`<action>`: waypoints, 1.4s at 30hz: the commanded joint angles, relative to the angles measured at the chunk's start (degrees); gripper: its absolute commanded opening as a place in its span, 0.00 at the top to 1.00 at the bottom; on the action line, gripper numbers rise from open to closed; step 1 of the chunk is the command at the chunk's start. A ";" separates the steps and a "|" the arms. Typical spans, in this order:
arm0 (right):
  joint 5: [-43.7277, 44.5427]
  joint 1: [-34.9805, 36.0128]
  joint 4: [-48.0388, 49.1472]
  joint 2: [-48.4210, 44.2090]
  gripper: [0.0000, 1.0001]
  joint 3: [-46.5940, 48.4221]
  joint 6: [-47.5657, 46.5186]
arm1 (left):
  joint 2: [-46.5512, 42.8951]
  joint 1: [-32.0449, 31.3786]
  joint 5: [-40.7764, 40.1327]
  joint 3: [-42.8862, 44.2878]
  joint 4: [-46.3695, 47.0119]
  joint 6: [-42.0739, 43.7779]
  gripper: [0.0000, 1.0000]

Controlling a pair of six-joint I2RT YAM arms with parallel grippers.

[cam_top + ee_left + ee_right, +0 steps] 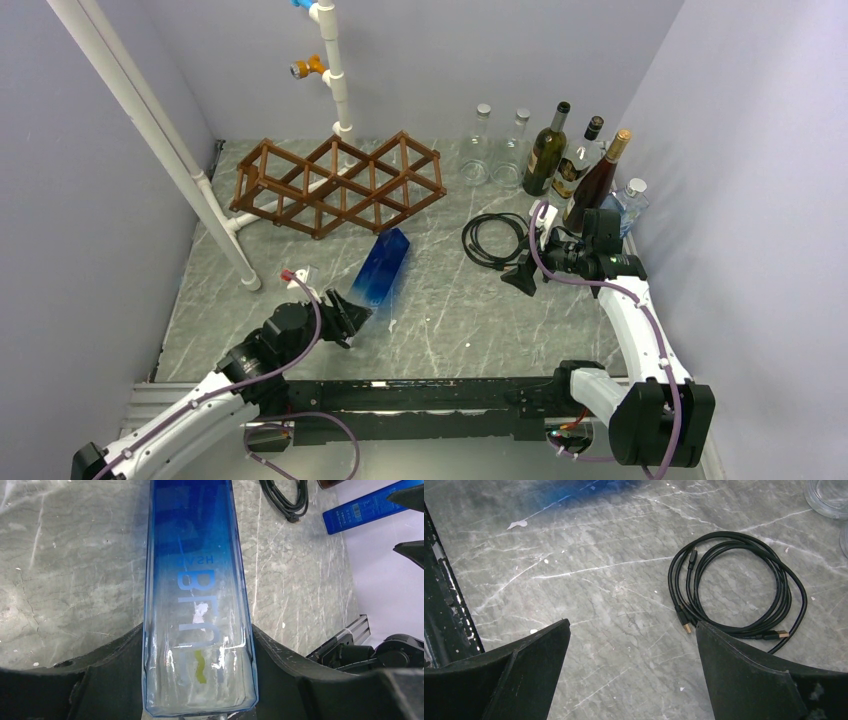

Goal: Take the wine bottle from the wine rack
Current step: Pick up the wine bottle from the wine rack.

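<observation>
Wine bottle (383, 268), blue and square-sided, is lying slantwise in front of the wine rack (340, 185) and apart from it. Its near end is clamped in the left tool (352, 312), and whether it is touching the surface (450, 320) cannot be told. The right tool (631, 645) is hanging wide open and empty beside a coiled cable (681, 619). Judgement: removal from the rack looks done and the carry-away step is in hand, so the next move is calling for a level set-down on bare surface before letting go, the glass being smooth and gripped at one end only.
</observation>
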 commanded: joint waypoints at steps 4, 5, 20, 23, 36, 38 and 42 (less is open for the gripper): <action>-1.88 0.09 1.35 0.15 0.00 -0.20 -1.99 | 0.37 -0.24 4.18 6.98 3.60 -0.15 1.00; -2.00 0.15 1.33 0.15 0.00 -0.20 -2.09 | 0.93 -0.24 4.70 7.36 3.32 -0.06 1.00; -7.56 2.35 -5.39 1.47 0.00 0.69 -12.22 | 12.52 -0.26 15.54 17.77 -3.03 2.07 1.00; -8.51 5.69 -9.06 2.16 0.00 2.02 -17.53 | 16.51 -0.19 18.53 20.01 -4.24 2.94 1.00; -8.76 19.94 -18.25 8.24 0.00 9.69 -37.83 | 27.23 -0.21 25.33 29.96 -10.99 6.20 1.00; -7.58 22.40 -17.99 10.06 0.00 11.83 -38.12 | 28.51 -0.23 26.11 31.38 -11.59 6.45 1.00; -5.72 26.68 -13.57 12.71 0.00 14.72 -34.97 | 31.00 -0.19 27.77 32.94 -11.50 5.75 1.00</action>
